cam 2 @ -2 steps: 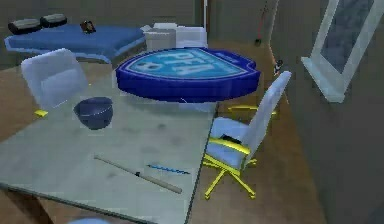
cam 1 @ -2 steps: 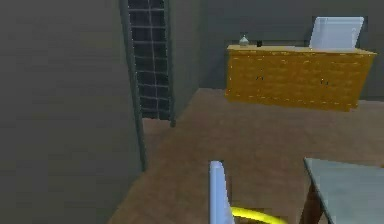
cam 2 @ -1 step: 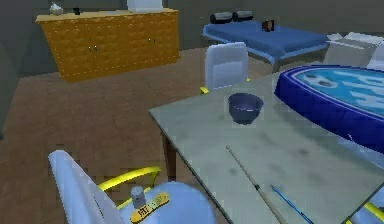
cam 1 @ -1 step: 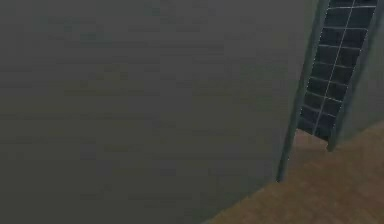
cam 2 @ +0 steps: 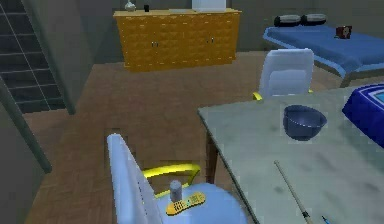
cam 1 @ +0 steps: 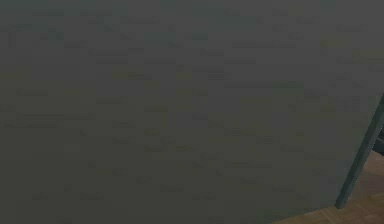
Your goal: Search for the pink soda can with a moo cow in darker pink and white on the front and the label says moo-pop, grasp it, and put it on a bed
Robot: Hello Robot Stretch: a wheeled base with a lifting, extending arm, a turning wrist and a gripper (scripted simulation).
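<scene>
Here, a grey wall is faced at close range, and a pale surface is seen to the side.
A blue bowl is set on the surface, with a thin rod laid nearer. A white chair is placed at the near left, with a small grey object on its seat. A blue bed is seen far right, a yellow sideboard to its left. Whether the hand is clenched or released cannot be told, but the can is on the chair.
</scene>
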